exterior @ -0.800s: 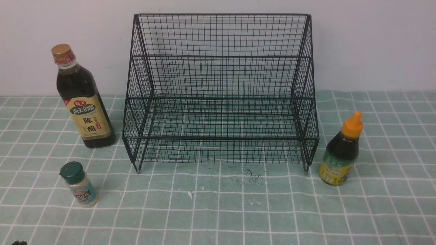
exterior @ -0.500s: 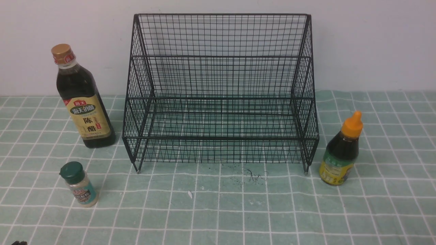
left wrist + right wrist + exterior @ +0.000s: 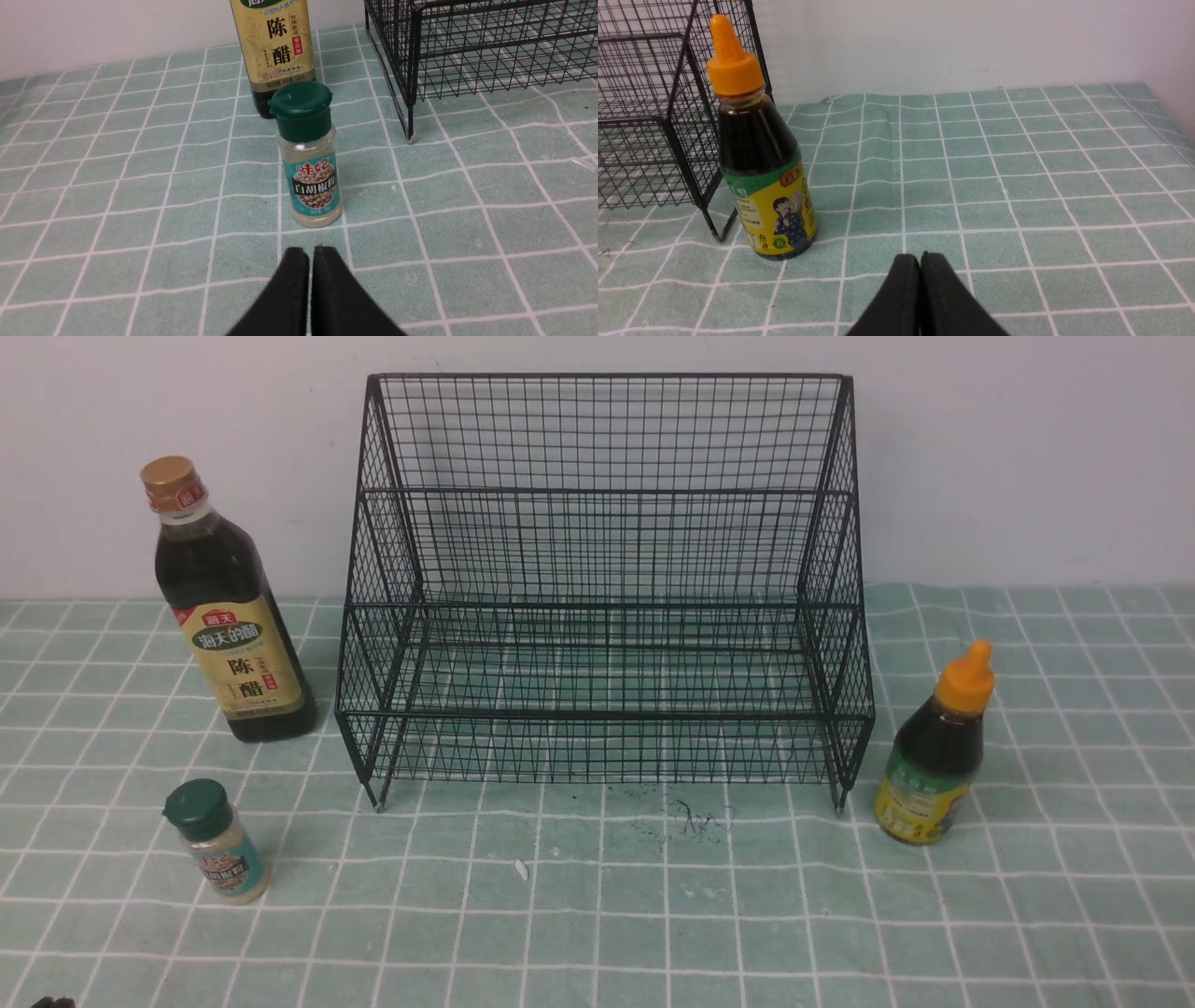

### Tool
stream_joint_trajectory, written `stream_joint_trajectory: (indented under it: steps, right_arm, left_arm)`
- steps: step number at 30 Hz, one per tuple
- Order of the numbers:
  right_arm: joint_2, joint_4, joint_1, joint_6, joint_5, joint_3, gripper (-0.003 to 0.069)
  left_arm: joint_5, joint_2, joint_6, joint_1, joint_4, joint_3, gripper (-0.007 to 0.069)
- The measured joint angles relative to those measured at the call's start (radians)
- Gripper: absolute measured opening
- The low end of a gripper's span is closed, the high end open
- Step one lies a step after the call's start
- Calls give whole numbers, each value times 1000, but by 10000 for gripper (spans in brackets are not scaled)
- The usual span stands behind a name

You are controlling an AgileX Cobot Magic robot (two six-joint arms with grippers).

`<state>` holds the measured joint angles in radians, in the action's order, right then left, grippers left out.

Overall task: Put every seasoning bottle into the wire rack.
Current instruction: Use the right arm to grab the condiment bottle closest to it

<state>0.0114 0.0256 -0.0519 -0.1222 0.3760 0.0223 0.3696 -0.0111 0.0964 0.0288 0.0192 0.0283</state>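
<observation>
Seasoning bottles, 3 in all, stand upright on the counter (image 3: 597, 933), and none is in the rack (image 3: 597, 717) yet. The vinegar bottle (image 3: 233, 616) is near the back left corner, just beside the rack's left side. The shaker jar (image 3: 217, 845) stands toward the front left corner, and the sauce bottle (image 3: 936, 756) is by the rack's right front foot.

The left gripper (image 3: 310, 254) is pinched closed and empty, low and just short of the shaker jar. The right gripper (image 3: 920, 261) is likewise closed and empty, near the sauce bottle.

The vinegar bottle looks nearly full, so probably heavy and smooth. It is best gripped around the labelled body, not the neck. The shaker jar seems light and easily toppled, so take it across the body below the lid. The sauce bottle may be squeezable plastic, so grip its labelled belly gently.
</observation>
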Motion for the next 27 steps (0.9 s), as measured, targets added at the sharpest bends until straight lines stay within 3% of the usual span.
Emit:
stream_joint_trajectory:
  steps: [3,4,5,9,12,23,27]
  right_arm:
    - [0,-53,0,-19,-34,4,-13]
    - [0,-169,0,-64,-94,5,-13]
    - [0,-183,0,-71,-111,5,-13]
    - [0,-479,0,-180,-260,5,-13]
    - [0,-618,0,-203,-317,5,-13]
    - [0,-668,0,-179,-384,-12,-13]
    - [-9,-574,0,-121,-295,-203,-13]
  left_arm:
    - [0,0,0,0,0,0,-6]
    - [1,0,0,0,0,0,-6]
    - [1,0,0,0,0,0,-6]
    - [1,0,0,0,0,0,-6]
    - [2,0,0,0,0,0,-6]
    - [2,0,0,0,0,0,-6]
    - [2,0,0,0,0,0,-6]
